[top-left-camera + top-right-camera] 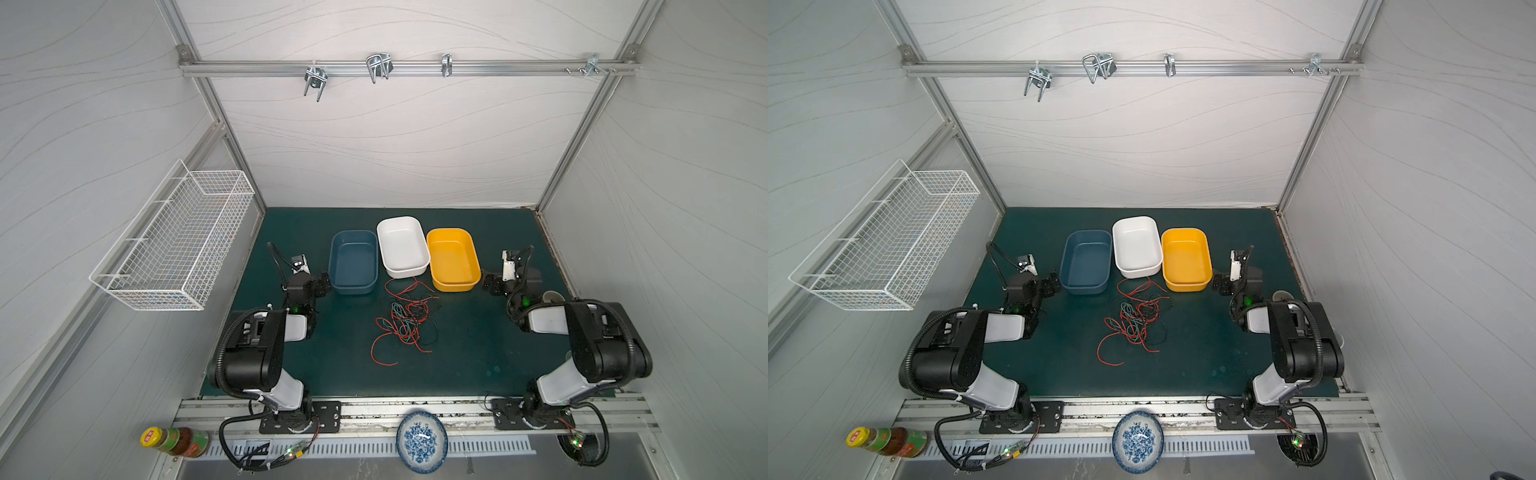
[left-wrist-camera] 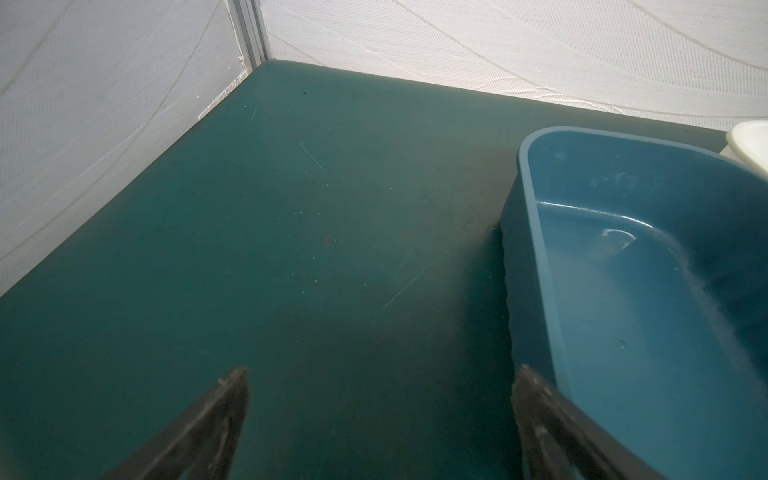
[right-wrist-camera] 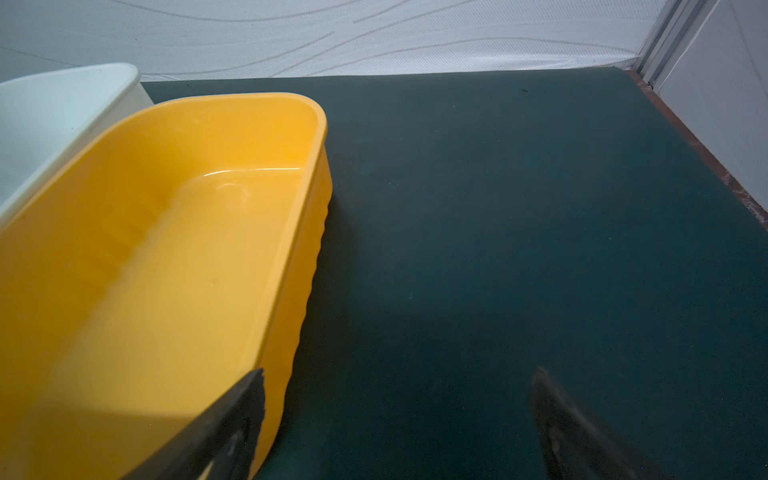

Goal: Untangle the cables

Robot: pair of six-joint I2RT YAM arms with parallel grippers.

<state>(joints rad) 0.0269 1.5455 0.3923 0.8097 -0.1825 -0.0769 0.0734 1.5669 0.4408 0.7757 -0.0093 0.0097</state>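
Note:
The cables (image 1: 405, 322) (image 1: 1136, 318) lie as one tangled heap of thin red, black and teal-green wires on the green mat (image 1: 457, 357), just in front of three bins. In both top views my left gripper (image 1: 322, 284) (image 1: 1052, 284) hovers to the left of the heap, beside the blue bin (image 1: 353, 266). Its jaws stand wide apart and empty in the left wrist view (image 2: 380, 374). My right gripper (image 1: 490, 284) (image 1: 1221, 284) sits to the right of the heap, next to the yellow bin (image 1: 453, 259), also open and empty (image 3: 401, 374). Neither wrist view shows the cables.
Blue (image 2: 644, 291), white (image 1: 403, 247) and yellow (image 3: 166, 270) bins stand empty in a row at the back of the mat. A wire basket (image 1: 174, 245) hangs on the left wall. A patterned plate (image 1: 422, 440) and a sauce bottle (image 1: 174, 442) lie at the front rail.

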